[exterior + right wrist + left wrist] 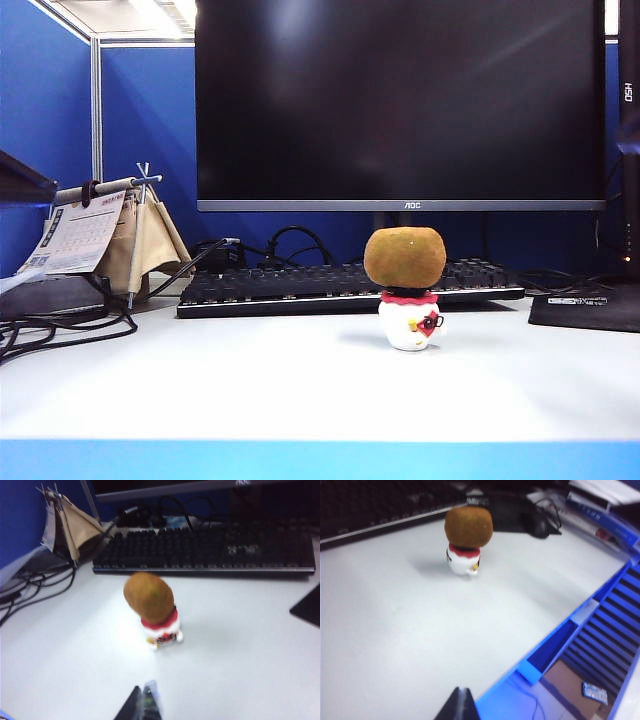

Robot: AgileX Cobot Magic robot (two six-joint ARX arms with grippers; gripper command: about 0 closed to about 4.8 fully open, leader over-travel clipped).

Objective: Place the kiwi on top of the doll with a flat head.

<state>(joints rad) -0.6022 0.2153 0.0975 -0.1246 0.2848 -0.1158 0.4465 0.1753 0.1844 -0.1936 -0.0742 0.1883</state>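
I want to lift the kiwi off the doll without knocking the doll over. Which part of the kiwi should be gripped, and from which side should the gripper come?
Probably from above, closing on the two long ends of the kiwi. It lies sideways on the doll's flat head, wider than the doll, so its ends overhang free. Both the left gripper and the right gripper are shut and well back from it.
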